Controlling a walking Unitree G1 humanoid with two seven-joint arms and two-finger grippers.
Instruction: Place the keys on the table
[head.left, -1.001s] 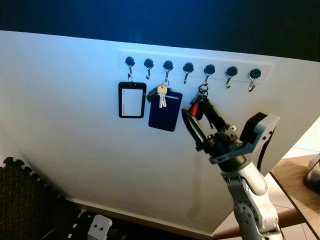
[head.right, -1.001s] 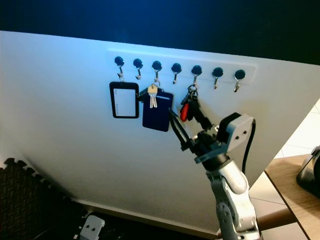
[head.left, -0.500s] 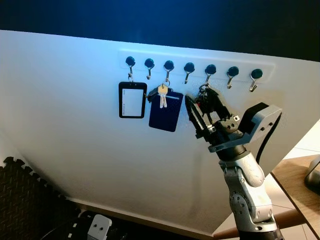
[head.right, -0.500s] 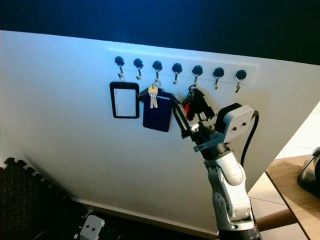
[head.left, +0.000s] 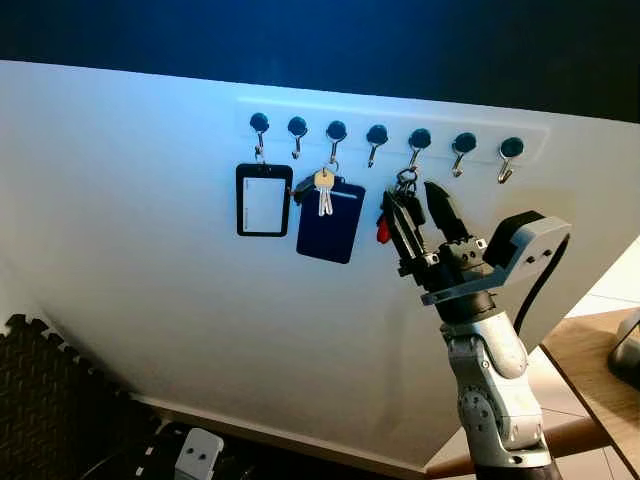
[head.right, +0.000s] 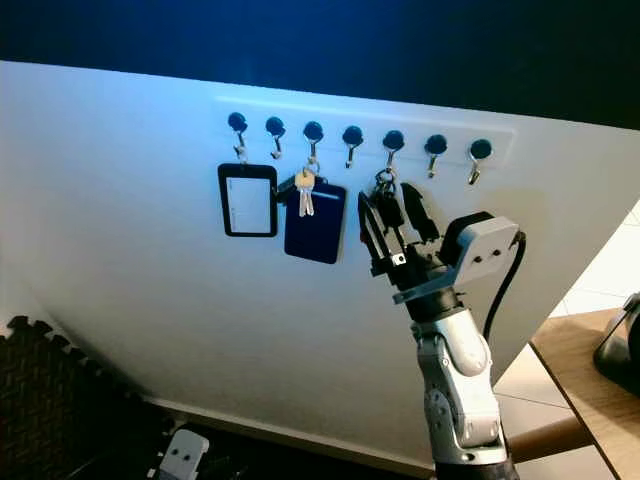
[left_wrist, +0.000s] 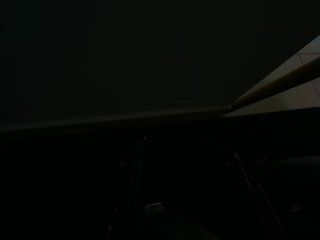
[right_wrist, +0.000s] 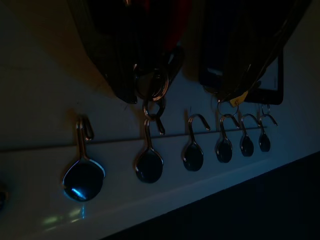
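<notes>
A bunch of keys (head.left: 402, 190) with a red fob (head.left: 383, 231) hangs from the fifth hook (head.left: 419, 138) of a rail on the white wall. My right gripper (head.left: 411, 192) is raised to it and open, with its black fingers upright on either side of the bunch. In the right wrist view the key ring (right_wrist: 150, 85) sits on its hook between the two dark fingers (right_wrist: 107, 55). The wooden table (head.left: 590, 370) lies low at the right. The left wrist view is very dark.
A black-framed badge holder (head.left: 264, 200) hangs on the first hook. A blue card holder (head.left: 329, 220) with a pale key (head.left: 323, 190) hangs on the third. A dark object (head.left: 628, 358) stands on the table's edge. Black foam mats (head.left: 50, 400) cover the floor at the left.
My right gripper has risen and turned upright, from below and right of the red-fob keys to straddling them. It has stayed open.
</notes>
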